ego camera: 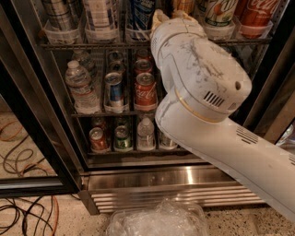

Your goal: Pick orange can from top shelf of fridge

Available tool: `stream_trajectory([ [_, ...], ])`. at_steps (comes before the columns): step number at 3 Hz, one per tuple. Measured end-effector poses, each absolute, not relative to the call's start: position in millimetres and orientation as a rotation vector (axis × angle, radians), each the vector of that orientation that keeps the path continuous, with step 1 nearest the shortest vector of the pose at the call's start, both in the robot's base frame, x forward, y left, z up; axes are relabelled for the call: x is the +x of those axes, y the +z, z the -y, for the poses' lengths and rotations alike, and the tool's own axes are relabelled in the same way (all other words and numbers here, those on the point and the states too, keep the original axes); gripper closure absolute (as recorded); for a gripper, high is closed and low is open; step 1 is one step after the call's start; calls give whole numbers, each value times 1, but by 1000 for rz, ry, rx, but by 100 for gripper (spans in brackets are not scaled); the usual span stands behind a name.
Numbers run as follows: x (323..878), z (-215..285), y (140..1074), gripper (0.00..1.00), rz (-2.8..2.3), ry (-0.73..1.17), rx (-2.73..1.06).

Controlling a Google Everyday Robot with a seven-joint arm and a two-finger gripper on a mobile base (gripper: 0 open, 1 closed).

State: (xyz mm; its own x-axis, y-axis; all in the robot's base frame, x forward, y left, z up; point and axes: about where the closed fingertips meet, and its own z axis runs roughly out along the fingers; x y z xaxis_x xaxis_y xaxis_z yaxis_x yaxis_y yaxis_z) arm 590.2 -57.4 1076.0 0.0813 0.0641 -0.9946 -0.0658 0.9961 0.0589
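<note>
The orange can (184,4) stands on the top shelf (69,45) of the fridge (161,182), in a clear lane tray; only its lower amber part shows at the frame's top edge. My gripper (171,16) is at the end of the big white arm (203,87), right at the front of the top shelf and against the orange can's lower part. The arm hides the shelf area behind it and the right side of the middle rack.
A tall red Coca-Cola can (255,11), a green-and-white can (221,11) and a blue can (140,11) flank the orange can. Lower racks hold a water bottle (80,85) and short cans (145,90). The open glass door (27,138) is on the left, a plastic bag (156,221) and cables (23,216) lie on the floor.
</note>
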Motion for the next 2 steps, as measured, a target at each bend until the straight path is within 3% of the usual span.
stream_trajectory([
  [2, 607, 49, 1075, 53, -1505, 127, -42],
])
